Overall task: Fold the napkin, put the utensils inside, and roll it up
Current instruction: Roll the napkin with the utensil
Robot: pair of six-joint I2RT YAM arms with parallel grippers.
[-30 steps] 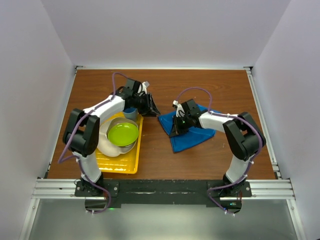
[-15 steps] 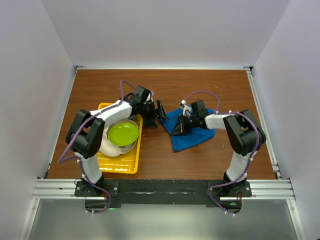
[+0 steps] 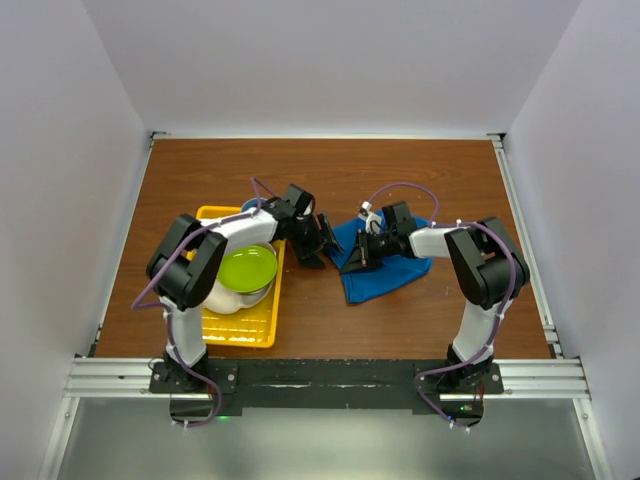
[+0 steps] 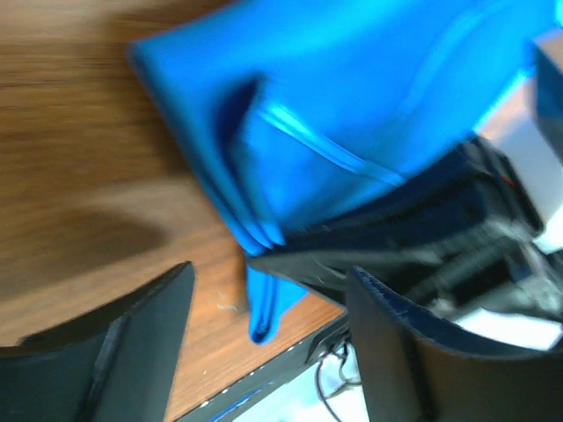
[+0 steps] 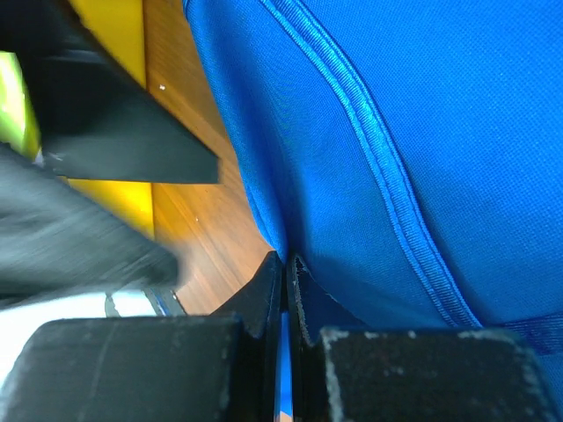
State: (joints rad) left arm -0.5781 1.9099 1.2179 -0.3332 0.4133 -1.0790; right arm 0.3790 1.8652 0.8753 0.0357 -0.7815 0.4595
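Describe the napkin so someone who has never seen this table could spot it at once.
Start at the brown wooden table and find the yellow tray on its left. Just right of the tray lies the napkin: the only soft, bright blue cloth there.
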